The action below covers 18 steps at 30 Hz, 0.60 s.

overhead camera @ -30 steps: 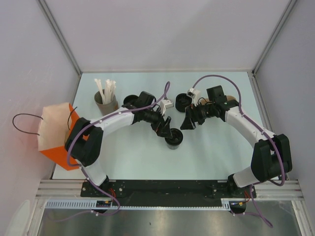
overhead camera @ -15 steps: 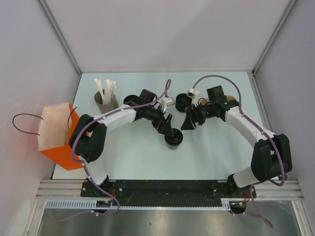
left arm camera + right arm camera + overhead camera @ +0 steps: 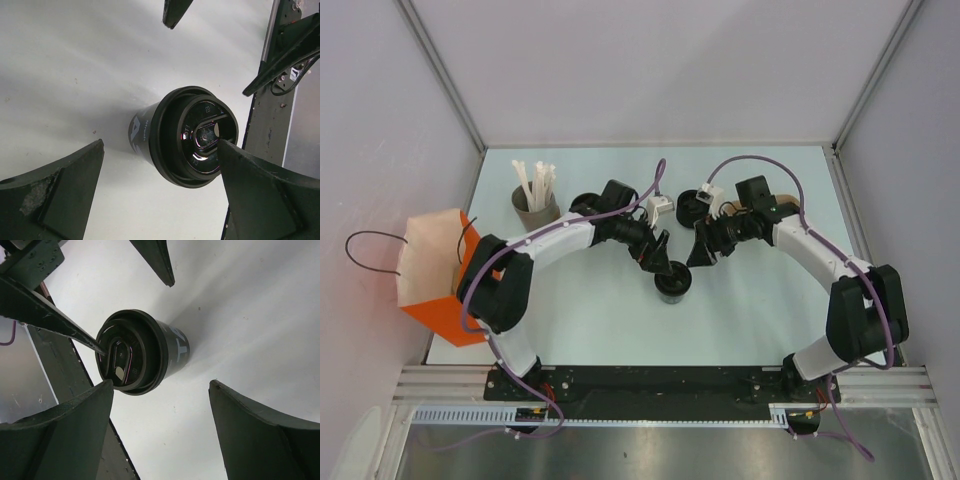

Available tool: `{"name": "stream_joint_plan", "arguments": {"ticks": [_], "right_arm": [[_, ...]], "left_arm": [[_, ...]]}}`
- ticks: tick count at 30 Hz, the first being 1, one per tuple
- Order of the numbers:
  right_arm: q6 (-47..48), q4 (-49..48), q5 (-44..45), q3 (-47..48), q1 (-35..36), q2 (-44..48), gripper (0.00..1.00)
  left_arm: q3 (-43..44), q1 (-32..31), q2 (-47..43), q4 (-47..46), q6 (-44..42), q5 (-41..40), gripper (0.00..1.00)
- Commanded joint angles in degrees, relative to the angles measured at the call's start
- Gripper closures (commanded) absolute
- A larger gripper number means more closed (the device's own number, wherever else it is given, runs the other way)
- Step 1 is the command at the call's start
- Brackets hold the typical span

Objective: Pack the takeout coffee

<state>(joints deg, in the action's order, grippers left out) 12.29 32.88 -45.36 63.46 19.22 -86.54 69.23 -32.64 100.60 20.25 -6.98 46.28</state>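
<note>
The takeout coffee (image 3: 673, 285), lid on, upright on the desk (image 3: 750, 320)
We see a small black tapered cup with white lettering on its side and a glossy round black lid with an oval sip recess. It stands about midway between the left and right edges, slightly toward the near edge.

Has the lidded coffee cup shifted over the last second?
No. The lidded coffee cup stands at the same spot relative to the grey straw cup.

Black takeout coffee (image 3: 673, 284), pale lettering on its side; orange bag (image 3: 433, 312); white straws (image 3: 534, 181) in grey cup (image 3: 537, 214).
</note>
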Motion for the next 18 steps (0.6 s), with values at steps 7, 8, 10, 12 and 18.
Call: {"name": "stream_joint_plan", "arguments": {"ticks": [7, 8, 10, 12, 18], "right_arm": [[-1.22, -1.68, 0.02, 2.02, 3.01, -4.42, 0.19], [-1.31, -1.77, -0.34, 2.02, 3.36, -5.03, 0.19], [-1.57, -2.03, 0.01, 1.93, 4.06, -5.13, 0.19], [-1.92, -2.21, 0.1, 2.02, 4.33, -5.39, 0.18], [-3.07, -2.91, 1.33, 2.02, 5.74, -6.97, 0.19]], "left_arm": [[-0.06, 0.21, -3.47, -2.93, 0.57, 0.13, 0.0], [-0.24, 0.12, -3.91, -3.11, 0.48, -0.22, 0.0], [-0.94, 0.21, -4.79, -3.46, 0.39, -0.75, 0.0], [-1.12, 0.21, -4.53, -3.64, 0.48, -0.93, 0.0], [-1.99, 0.12, -4.35, -4.17, 0.22, -1.72, 0.0]]}}
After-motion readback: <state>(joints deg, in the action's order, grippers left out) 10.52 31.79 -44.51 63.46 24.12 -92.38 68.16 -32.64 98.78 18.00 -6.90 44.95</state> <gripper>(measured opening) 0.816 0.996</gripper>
